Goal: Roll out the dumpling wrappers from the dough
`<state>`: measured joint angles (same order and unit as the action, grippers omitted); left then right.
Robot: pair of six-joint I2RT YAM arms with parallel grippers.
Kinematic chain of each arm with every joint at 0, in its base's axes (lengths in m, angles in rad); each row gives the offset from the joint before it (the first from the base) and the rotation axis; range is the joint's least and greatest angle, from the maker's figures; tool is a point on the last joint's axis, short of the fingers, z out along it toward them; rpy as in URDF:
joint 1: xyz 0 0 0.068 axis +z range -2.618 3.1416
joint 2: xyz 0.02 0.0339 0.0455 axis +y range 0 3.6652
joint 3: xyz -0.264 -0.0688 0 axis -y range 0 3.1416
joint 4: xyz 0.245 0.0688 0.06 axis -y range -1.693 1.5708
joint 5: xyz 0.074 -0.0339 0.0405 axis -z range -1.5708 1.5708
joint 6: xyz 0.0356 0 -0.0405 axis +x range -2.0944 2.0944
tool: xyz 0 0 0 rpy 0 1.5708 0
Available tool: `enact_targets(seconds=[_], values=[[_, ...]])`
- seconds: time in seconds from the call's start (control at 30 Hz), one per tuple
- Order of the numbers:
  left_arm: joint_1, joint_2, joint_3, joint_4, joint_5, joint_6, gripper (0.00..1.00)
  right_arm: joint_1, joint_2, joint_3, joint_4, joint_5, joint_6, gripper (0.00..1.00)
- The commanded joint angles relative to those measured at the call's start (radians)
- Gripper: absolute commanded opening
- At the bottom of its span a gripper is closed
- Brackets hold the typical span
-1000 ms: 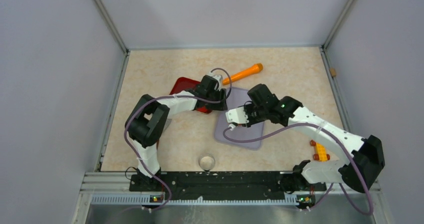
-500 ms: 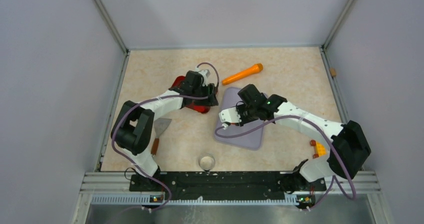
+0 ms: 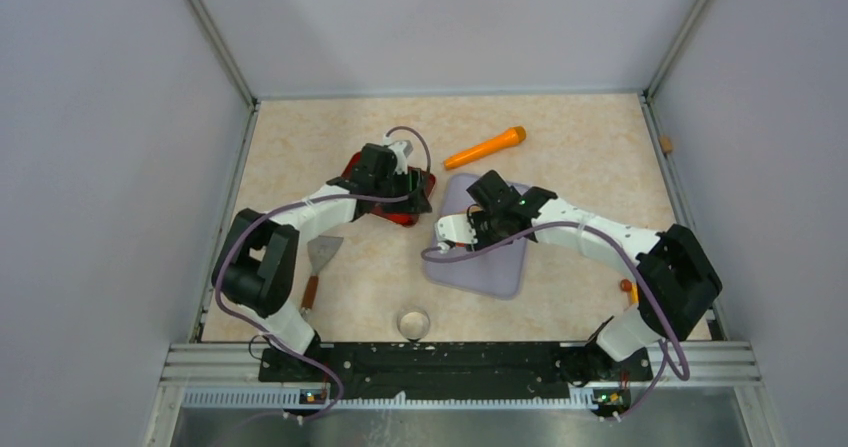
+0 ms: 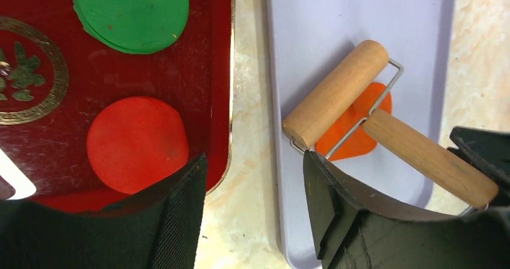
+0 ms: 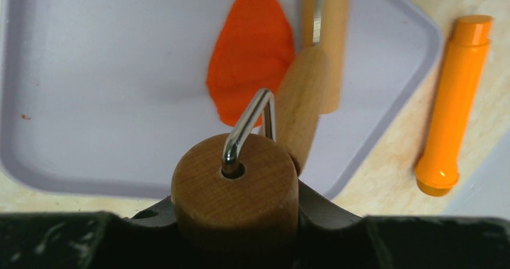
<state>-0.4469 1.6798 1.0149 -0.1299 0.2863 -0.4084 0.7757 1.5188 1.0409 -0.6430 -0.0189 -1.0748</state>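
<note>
Rolling is in hand: right gripper [image 5: 234, 219] pinches the roller [image 4: 337, 94] handle, its drum beside the dough [image 5: 249, 52] over the lilac tray [image 4: 313, 16]. Left gripper [image 4: 252, 221] hangs spread and empty by a wrapper [image 4: 135, 142] on the red tray [image 4: 213, 52]. Next calls for even strokes.

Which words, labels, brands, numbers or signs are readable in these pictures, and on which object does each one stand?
None can be read.
The gold emblem on the red tray is an ornament, not letters.
The wooden roller and the orange stick carry no print.
</note>
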Motion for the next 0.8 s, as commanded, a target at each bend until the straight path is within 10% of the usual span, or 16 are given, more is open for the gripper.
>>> enact_targets(seconds=[0.0, 0.33, 0.77], values=[[0.035, -0.130, 0.019, 0.035, 0.104, 0.103, 0.64, -0.016, -0.043, 0.164, 0.052, 0.010, 0.108, 0.00], [-0.018, -0.460, -0.388, 0.423, 0.378, 0.716, 0.66, -0.030, -0.090, 0.314, -0.091, -0.093, 0.201, 0.00], [-0.257, -0.323, -0.474, 0.898, 0.374, 0.851, 0.65, -0.065, -0.149, 0.296, -0.174, -0.202, 0.219, 0.00]])
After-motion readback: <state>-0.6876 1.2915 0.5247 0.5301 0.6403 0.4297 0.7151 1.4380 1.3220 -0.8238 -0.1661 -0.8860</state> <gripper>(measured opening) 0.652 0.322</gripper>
